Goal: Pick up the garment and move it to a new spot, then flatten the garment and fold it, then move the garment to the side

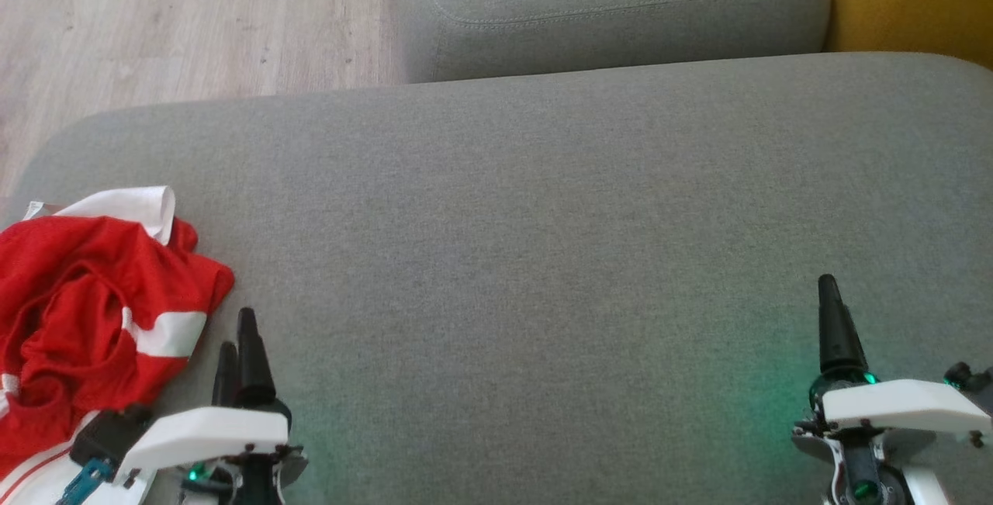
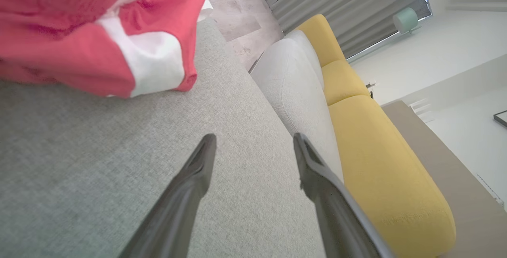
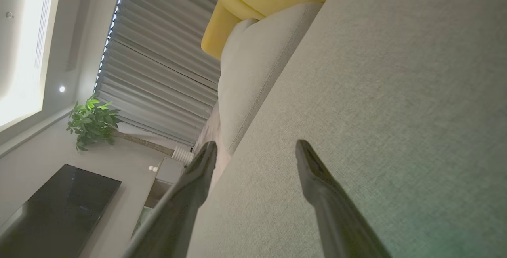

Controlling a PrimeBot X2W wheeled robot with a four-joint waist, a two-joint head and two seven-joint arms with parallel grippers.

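Crumpled red-and-white garment (image 1: pixel 85 311) lies at the lower left of the frame, by the edge of a grey sofa cushion (image 1: pixel 543 218). Left claw (image 1: pixel 237 328) sits just beside it and right claw (image 3: pixel 255 143) is at lower right, both wide open and empty. A shallow pinch may catch one loose fold, letting the rest slide off the edge.

The left gripper (image 2: pixel 254 137), fingers spread, hangs over the grey cushion (image 2: pixel 99 163), with the crumpled red-and-white garment (image 2: pixel 79 40) at eleven o'clock, apparently untouched.
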